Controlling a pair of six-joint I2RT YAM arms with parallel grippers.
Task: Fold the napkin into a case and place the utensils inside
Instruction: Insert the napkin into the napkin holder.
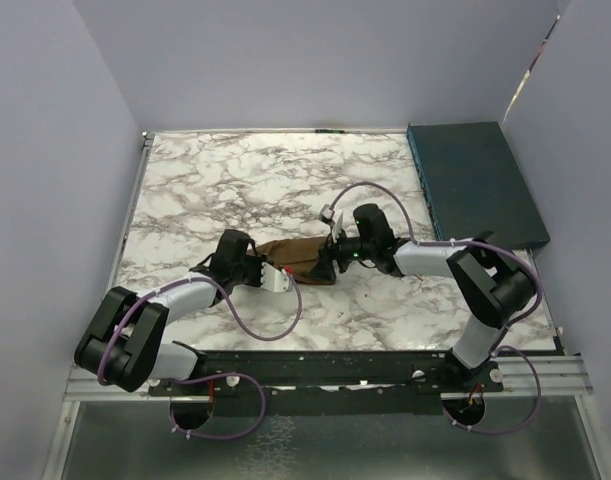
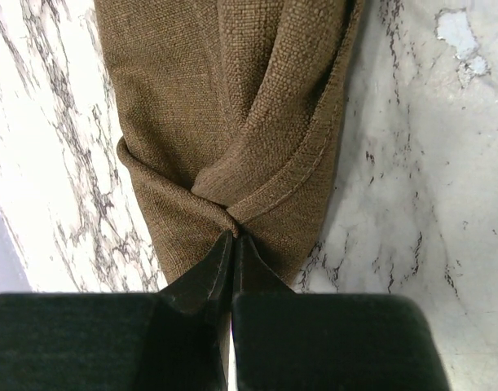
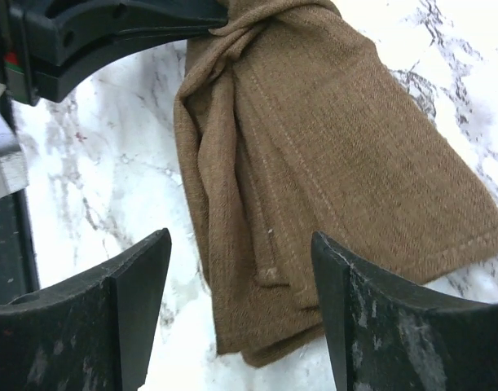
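Observation:
The brown napkin [image 1: 297,256] lies folded into a narrow, bunched oblong on the marble table [image 1: 235,180], between both arms. My left gripper [image 2: 234,236] is shut on the napkin [image 2: 232,98], pinching a twisted fold at its left end; in the top view this gripper [image 1: 265,264] sits at the cloth's left edge. My right gripper [image 3: 239,244] is open over the other end, its fingers either side of the layered napkin [image 3: 330,163] without touching it; from above this gripper [image 1: 329,264] is at the cloth's right edge. The utensils are out of view.
A dark teal flat box [image 1: 475,180] lies at the table's back right. Pale walls enclose the left, back and right sides. Purple cables loop from both arms, and the black mounting rail [image 1: 325,370] runs along the near edge.

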